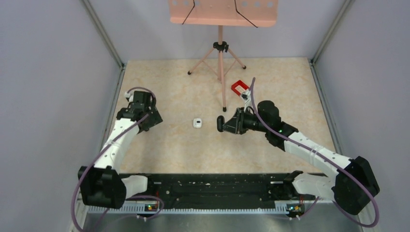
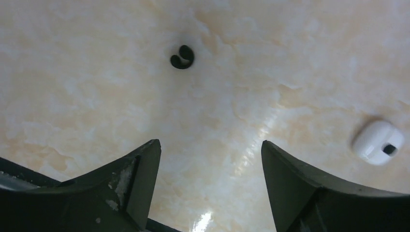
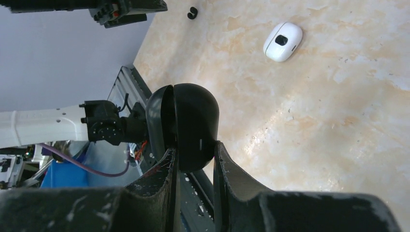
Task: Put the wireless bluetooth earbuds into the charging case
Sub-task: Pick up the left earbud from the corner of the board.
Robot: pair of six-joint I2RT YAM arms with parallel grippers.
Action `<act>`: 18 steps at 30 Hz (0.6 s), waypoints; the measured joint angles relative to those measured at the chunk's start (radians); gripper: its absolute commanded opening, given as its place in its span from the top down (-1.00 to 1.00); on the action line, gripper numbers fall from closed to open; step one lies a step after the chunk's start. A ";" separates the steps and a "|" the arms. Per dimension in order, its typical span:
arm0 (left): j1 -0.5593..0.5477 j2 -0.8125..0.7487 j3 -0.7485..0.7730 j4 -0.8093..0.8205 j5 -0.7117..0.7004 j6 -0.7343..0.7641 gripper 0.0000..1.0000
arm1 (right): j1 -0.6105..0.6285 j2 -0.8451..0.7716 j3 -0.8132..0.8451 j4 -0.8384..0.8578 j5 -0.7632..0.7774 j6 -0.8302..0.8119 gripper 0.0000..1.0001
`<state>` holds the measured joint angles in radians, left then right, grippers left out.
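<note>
- I have the right end effector point(image 3: 194, 150) pinching the charging case point(image 3: 186, 121) over the desk point(image 1: 183, 150).
- My left end effector point(image 2: 210, 147) hangs spread.
- A white pod point(image 1: 197, 123) lies between them.
- Only the wrist views show me the earbud point(image 2: 182, 56), loose on the desk ahead of the left end effector.

The white object point(image 1: 197, 123) lies between earbud point(image 2: 182, 57) and charging case point(image 1: 220, 123).

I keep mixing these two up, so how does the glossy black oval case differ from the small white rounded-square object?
The glossy black oval case is black all over; the small white rounded-square object has a dark oval patch on its face. The case is clamped in the right gripper; the white object lies loose on the table, touched by nothing. Both are small, smooth and rounded.
</note>
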<state>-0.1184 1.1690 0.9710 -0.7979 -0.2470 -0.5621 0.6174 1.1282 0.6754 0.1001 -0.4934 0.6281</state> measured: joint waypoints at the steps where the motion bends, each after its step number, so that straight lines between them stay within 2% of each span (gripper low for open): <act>1: 0.012 0.024 -0.008 0.002 -0.021 -0.006 -0.54 | 0.000 -0.002 0.000 -0.006 0.001 -0.003 1.00; 11: 0.201 0.312 -0.026 0.113 -0.082 -0.065 -0.35 | 0.000 -0.048 0.000 -0.056 0.007 -0.020 1.00; 16: 0.218 0.454 -0.019 0.179 -0.048 -0.121 -0.26 | 0.000 -0.057 0.000 -0.060 0.016 -0.024 1.00; 18: 0.219 0.467 -0.010 0.188 -0.038 -0.131 -0.24 | 0.000 -0.060 0.000 -0.064 0.019 -0.024 1.00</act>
<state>0.1001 1.6356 0.9611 -0.6102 -0.2848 -0.6933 0.6174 1.0687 0.6754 0.0364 -0.4740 0.6044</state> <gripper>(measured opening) 0.635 0.202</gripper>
